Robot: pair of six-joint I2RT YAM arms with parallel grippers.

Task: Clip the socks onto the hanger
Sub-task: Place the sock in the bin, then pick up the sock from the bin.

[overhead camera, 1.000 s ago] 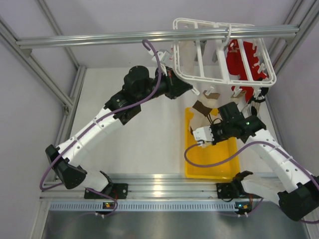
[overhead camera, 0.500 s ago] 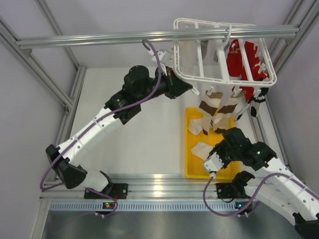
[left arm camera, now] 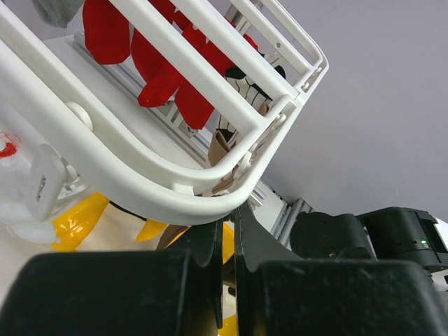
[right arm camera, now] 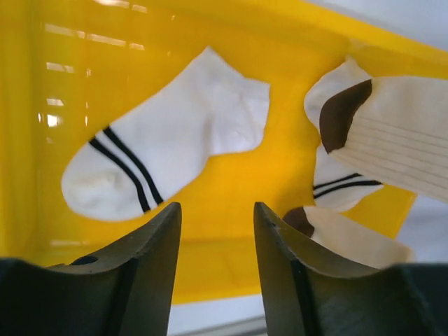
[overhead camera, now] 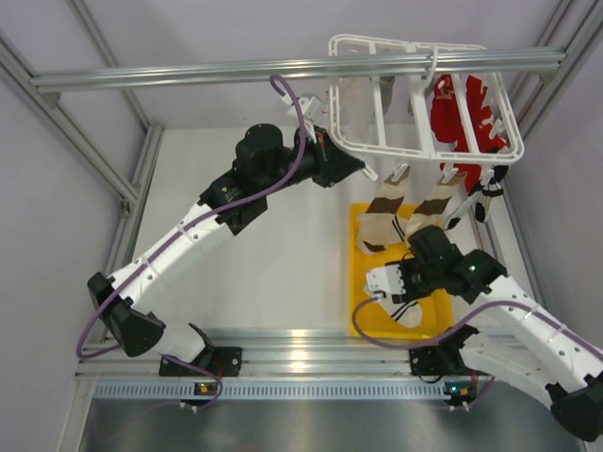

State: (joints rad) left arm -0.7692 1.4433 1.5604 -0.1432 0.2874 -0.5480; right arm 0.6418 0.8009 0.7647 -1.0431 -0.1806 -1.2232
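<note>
The hanger [left arm camera: 161, 175] hangs from the top rail at the far right, and its white frame shows clearly from above. The left gripper [left arm camera: 227, 238] sits right under its rounded near-left corner, jaws pressed together; the tips run up against the rim, but I can't tell whether they nip a lip of it, as the rim hides the contact. Two socks [overhead camera: 386, 212] dangle from the near side, cream with brown blocks. Their tops hang just below the frame, and the white clips holding them are easy to make out. A red garment [overhead camera: 462, 113] hangs further back, partly screened by the crossbars. Below, the right gripper [right arm camera: 213, 231] hovers over the yellow tray [right arm camera: 280, 56], jaws spread with nothing between them. Under it lies a white sock [right arm camera: 168, 140] with two dark stripes, flat on the tray floor. One more striped sock lies in the tray at the wrist view's right, partly covered by the two hanging socks. From above, most of these socks show clear of the right arm.
</note>
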